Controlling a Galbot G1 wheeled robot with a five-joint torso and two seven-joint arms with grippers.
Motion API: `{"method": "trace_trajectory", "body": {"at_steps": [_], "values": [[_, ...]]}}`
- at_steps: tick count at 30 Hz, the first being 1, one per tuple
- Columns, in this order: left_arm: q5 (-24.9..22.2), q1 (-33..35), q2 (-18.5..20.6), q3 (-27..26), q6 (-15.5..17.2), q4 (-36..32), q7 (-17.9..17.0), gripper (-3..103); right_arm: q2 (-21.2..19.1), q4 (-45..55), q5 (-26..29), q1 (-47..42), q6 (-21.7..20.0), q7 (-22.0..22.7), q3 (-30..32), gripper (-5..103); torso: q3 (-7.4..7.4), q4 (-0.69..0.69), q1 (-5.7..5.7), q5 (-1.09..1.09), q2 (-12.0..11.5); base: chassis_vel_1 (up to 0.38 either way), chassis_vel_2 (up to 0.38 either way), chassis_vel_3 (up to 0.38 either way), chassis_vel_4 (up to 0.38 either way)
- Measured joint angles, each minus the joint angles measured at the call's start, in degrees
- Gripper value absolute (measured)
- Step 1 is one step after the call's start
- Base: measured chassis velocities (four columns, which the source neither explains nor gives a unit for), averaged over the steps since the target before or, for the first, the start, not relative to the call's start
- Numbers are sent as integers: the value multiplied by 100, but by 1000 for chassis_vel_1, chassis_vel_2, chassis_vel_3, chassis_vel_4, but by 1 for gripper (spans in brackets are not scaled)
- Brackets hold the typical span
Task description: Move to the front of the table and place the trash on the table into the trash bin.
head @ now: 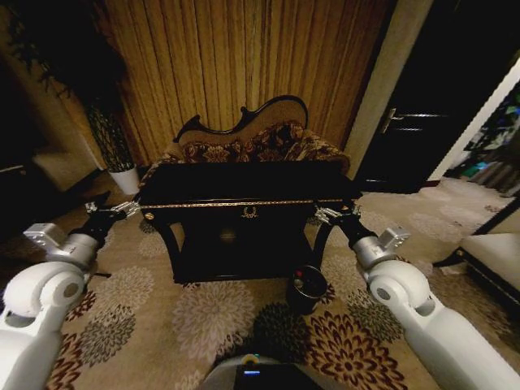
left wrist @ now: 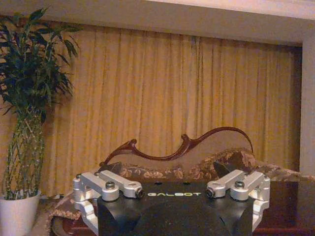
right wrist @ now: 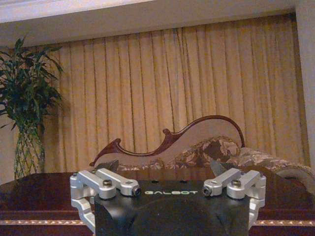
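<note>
Golden pleated curtains [head: 236, 61] are hanging across the back wall, glowing warmly in dim light. A floral sofa [head: 260, 142] with a curved dark frame is standing in front of them. A tall leafy plant [left wrist: 27, 98] is rising from a white pot [head: 124, 179] at the left. A patterned carpet [head: 203, 325] with large flower shapes is covering the floor. A dark door [head: 431, 106] is standing at the right, beside a pale pillar [head: 386, 77], and a pale cushioned seat [head: 496, 256] is showing at the right edge.
</note>
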Motion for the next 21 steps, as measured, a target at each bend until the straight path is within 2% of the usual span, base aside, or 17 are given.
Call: {"method": "trace_trajectory", "body": {"at_steps": [21], "values": [[8, 7, -28, 9, -99, 18, 20, 100, 30, -80, -44, 2, 38, -10, 17, 100, 0, -1, 0, 0, 1, 140, -139, -142, 139]]}}
